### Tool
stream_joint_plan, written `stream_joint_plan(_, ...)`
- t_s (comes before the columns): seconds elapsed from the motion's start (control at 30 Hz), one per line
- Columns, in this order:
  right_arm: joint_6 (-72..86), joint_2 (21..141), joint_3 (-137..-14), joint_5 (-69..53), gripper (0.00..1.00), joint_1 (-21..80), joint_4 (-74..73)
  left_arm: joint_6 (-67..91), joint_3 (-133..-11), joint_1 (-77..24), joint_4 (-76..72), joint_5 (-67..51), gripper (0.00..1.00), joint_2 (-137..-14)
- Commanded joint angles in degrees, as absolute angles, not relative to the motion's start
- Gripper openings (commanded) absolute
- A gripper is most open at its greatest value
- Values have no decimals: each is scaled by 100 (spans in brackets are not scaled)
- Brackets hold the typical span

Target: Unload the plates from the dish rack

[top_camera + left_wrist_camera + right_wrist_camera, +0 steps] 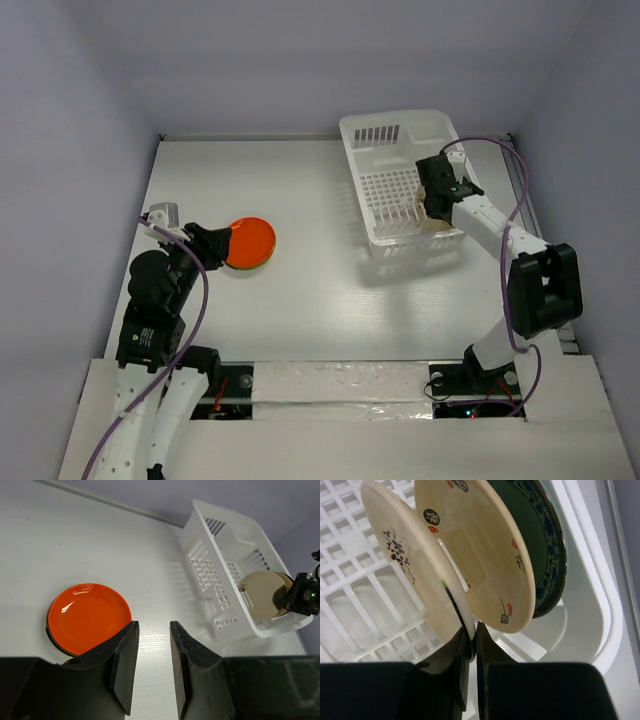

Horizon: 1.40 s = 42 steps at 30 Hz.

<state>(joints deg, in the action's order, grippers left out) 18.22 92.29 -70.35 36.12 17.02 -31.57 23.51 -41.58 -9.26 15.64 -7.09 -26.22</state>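
The white dish rack (385,150) stands at the far right. Three plates stand upright in its near end: a beige plate with a black flower mark (405,565), a patterned yellow plate (475,545) and a dark green plate (547,540). My right gripper (473,639) is shut on the lower rim of the beige plate; it also shows in the top view (433,203). A red-orange plate (250,242) lies on the table at the left, on top of a darker plate. My left gripper (152,630) is open and empty, just left of the red-orange plate (87,615).
The rack's grid floor (350,605) and thin upright pegs lie behind the held plate. The rack's white end wall (585,605) is close on the right. Enclosure walls surround the table.
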Motion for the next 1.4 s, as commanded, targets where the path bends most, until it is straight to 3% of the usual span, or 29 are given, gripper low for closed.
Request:
stream_joint_plan(0.0,1574,8912,-7365,4033,0,1845,-3023,2382,-4078,-905,1257,-800,28,-2628)
stream_joint_plan(0.5,1485,8500,-7848,4992,0,2391,-3550,2391,-4078,-905,1266,-809,28,-2601)
stream_joint_plan(0.7,1792,7911,-8200,5221,0,3126,-3666,2391,-4078,-905,1257,-817,28,-2610)
stream_joint_plan(0.8,1898,7735,-8227,4590,0,3593,-3202,2391,-4078,-905,1248,-817,28,-2593)
stream_joint_plan(1.03,2926,8541,-7858,832,0,4499,-864,2399,-4087,-905,1274,-765,28,-2593)
stream_joint_plan(1.37,4261,10869,-9044,-588,0,5071,-44,2399,-4096,-905,1310,-729,28,-2514)
